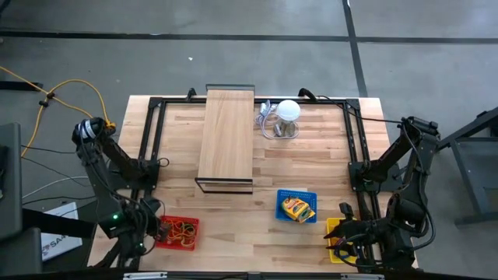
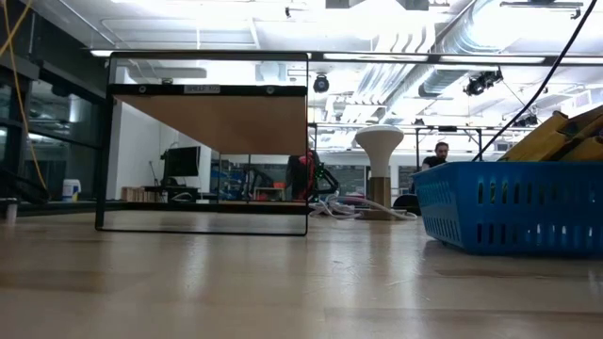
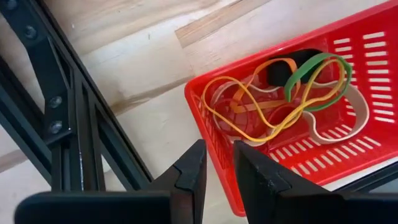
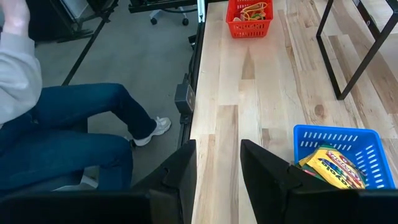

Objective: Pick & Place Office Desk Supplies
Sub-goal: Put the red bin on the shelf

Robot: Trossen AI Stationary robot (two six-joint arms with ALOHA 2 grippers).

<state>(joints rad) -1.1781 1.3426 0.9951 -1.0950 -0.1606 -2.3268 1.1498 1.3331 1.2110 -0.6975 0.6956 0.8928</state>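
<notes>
In the red basket (image 3: pixel 348 134) at the near left corner of the bench (image 1: pixel 233 210) lie the rubber bands (image 3: pixel 280 102): yellow-orange, tan, green and white loops tangled flat on the basket floor, the tangle's long axis running along the basket's length. My left gripper (image 3: pixel 216 171) hangs just beside the basket's nearer rim, fingers a narrow gap apart and holding nothing; the bands lie ahead of it, past the rim wall. The blue basket (image 1: pixel 297 206) with its yellow printed packs (image 1: pixel 296 208) stands mid-bench, nearer my right gripper (image 4: pixel 217 168), which sits at the near right corner over a yellow tray (image 1: pixel 334 230), slightly parted and empty. For the bands, in my judgement, the left arm is clearly the nearer.
</notes>
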